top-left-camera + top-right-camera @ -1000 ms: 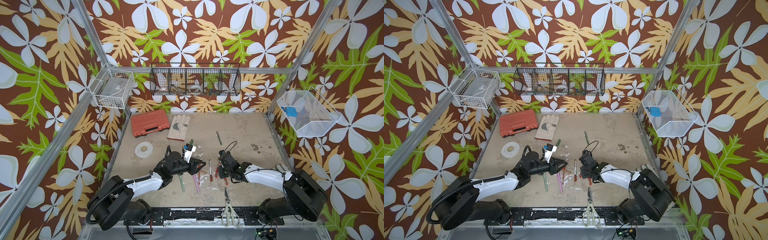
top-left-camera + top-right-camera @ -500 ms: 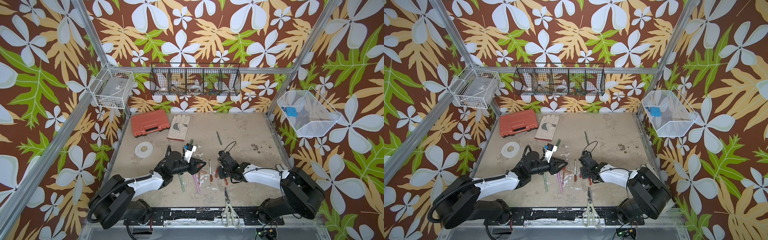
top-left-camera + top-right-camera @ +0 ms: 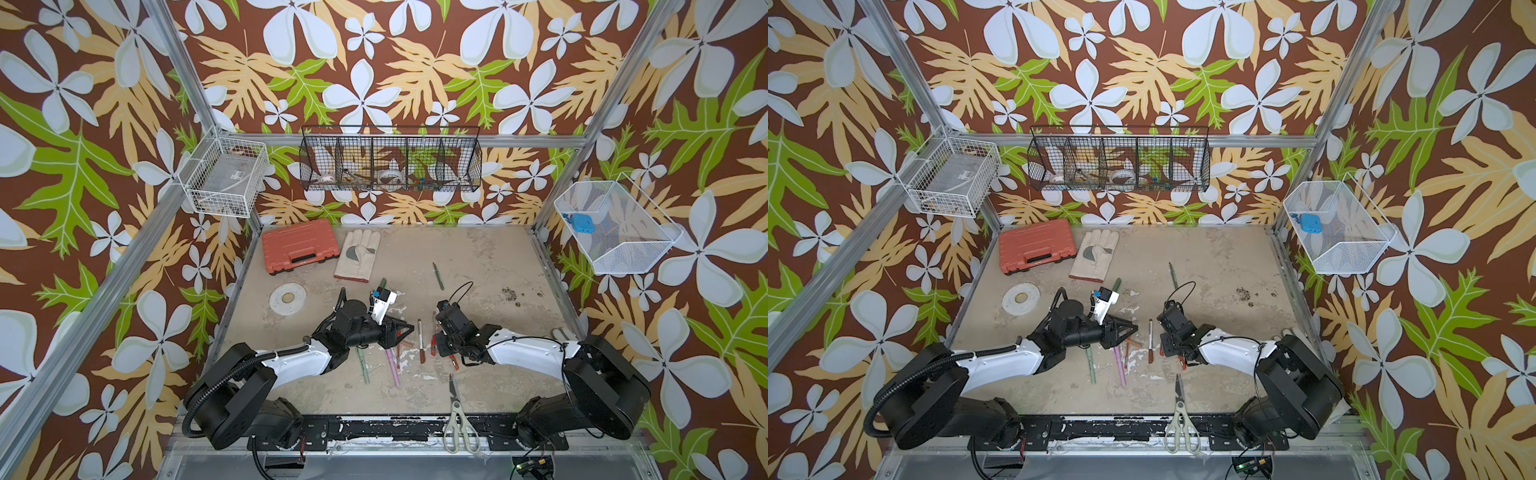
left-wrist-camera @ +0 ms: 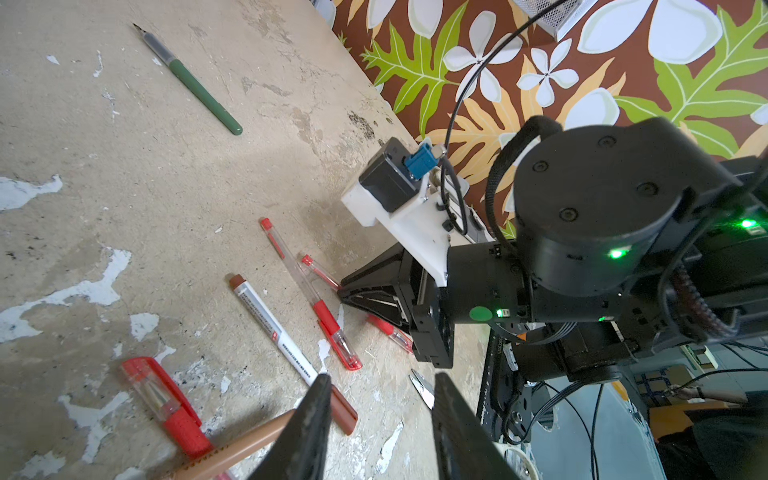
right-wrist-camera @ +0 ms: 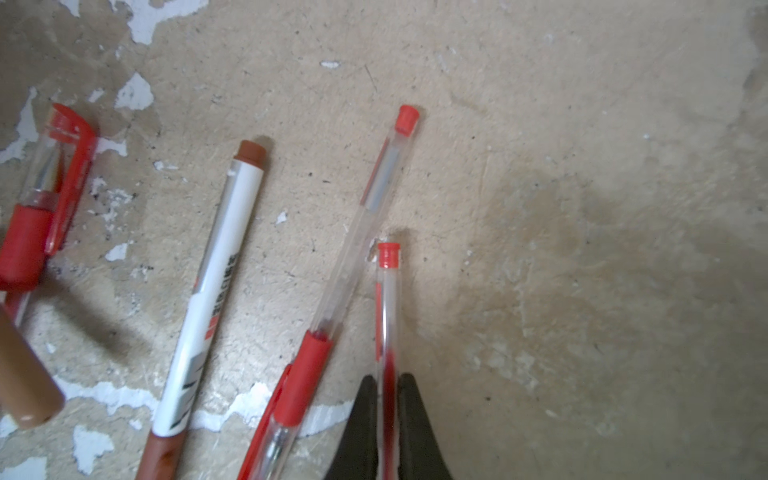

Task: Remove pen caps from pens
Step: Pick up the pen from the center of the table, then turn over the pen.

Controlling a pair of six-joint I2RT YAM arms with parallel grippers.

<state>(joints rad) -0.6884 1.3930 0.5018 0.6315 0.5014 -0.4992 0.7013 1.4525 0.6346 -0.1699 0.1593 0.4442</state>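
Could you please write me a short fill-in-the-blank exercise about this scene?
The right gripper is shut on a red ___.
On the left gripper, the jaws stand ___, holding nothing.
Beside the orange case lies a ___.
Missing words: pen; open; glove.

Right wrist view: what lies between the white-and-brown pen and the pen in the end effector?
A capped red-and-clear pen lies between the white-and-brown pen and the red pen gripped by the right end effector, in the right wrist view.
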